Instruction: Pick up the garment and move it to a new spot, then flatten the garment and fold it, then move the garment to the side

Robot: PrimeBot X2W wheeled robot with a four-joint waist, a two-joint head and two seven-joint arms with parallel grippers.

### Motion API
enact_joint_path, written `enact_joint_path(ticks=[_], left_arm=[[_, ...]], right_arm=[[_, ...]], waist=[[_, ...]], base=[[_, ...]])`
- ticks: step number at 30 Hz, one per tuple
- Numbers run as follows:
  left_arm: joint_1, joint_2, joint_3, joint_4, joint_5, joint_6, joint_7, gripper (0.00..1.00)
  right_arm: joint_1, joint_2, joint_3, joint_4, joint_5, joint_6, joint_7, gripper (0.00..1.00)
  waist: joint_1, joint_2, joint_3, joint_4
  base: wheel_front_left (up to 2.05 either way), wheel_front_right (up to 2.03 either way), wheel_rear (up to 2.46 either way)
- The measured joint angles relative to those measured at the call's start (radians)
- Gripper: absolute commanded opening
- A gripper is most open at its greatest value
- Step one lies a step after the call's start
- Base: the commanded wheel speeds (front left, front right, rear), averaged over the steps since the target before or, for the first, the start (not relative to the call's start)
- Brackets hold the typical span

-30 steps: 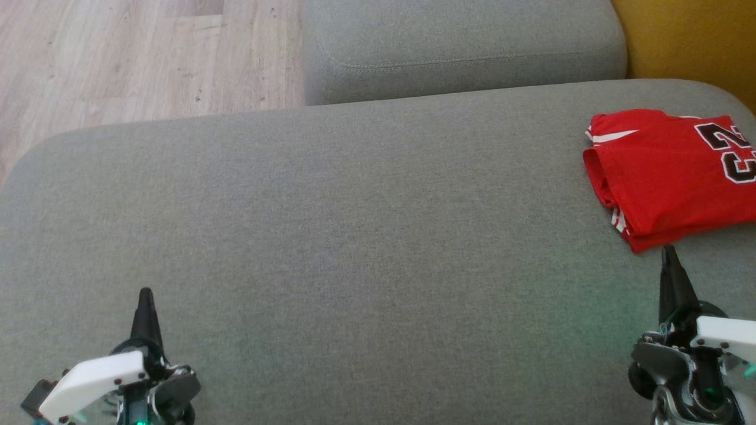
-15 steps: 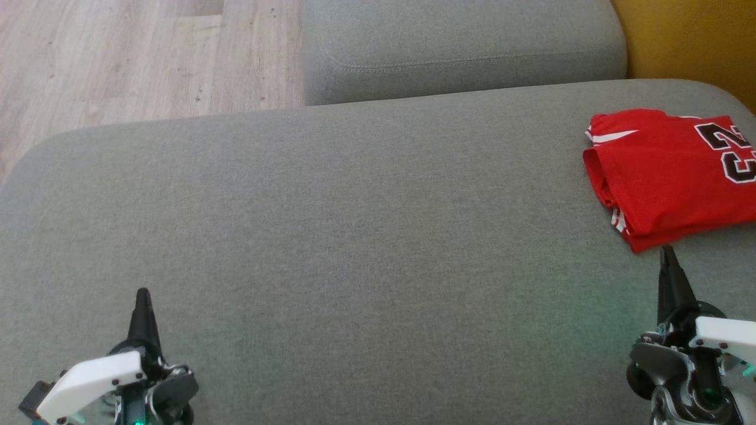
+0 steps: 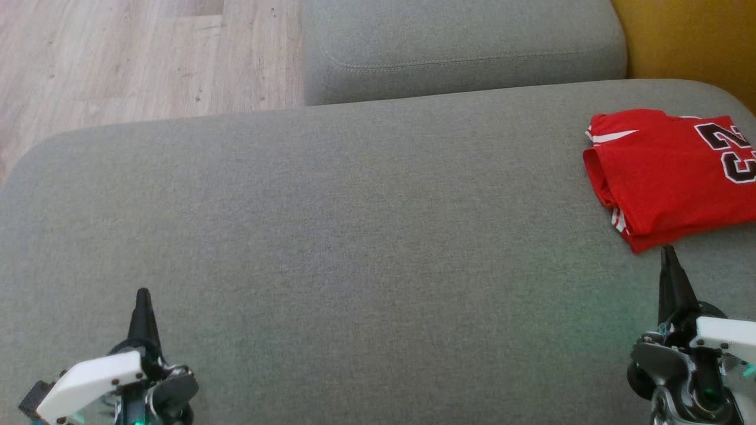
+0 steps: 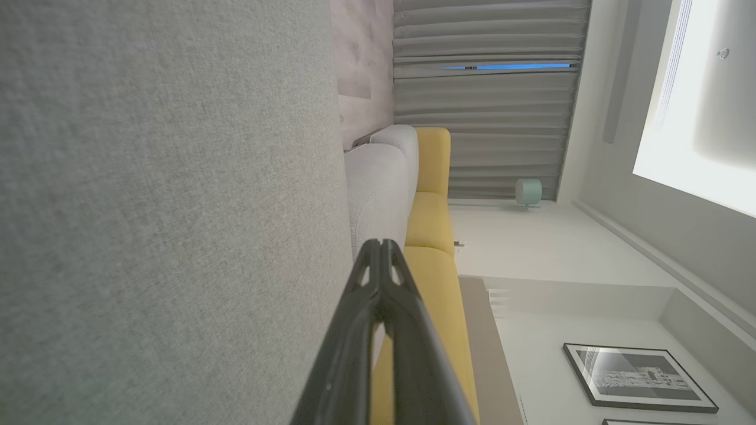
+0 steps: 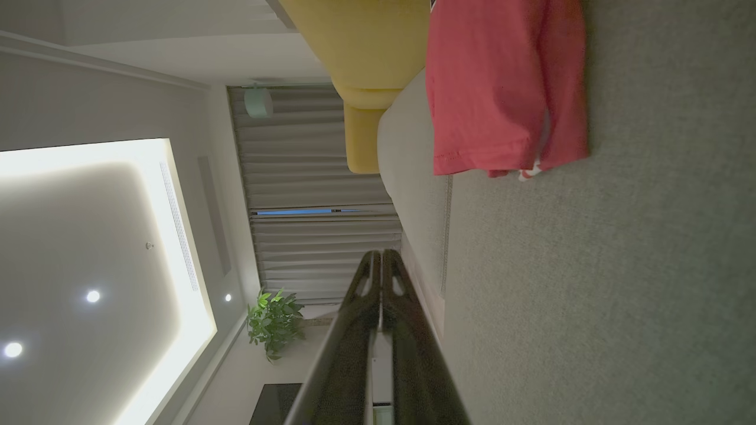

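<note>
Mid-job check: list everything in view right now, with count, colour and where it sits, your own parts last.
garment: 1, red with white trim and a black number, folded, right end of the large cushion
large cushion: 1, grey, spans the head view
small cushion: 1, grey, beyond the large one
yellow upholstery: 1, mustard, far right
floor: 1, pale wood, far left
curtains: 1 set, grey, across the room
potted plant: 1, green, near the curtains
left gripper: 1, dark, lower left, jaws shut
right gripper: 1, dark, lower right, jaws shut, tip just short of the garment
</note>
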Motion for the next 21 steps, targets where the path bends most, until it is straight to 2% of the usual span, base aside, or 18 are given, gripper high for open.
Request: enact_joint_path(ticks=[21], left_arm=[[0.000, -0.003, 0.003, 0.000, 0.002, 0.000, 0.004, 0.00]], right_arm=[[0.000, 0.005, -0.006, 0.000, -0.001, 0.000, 0.005, 0.00]], waist=[[0.0000, 0.0000, 0.000, 0.000]], base=[[0.00, 0.00, 0.00]])
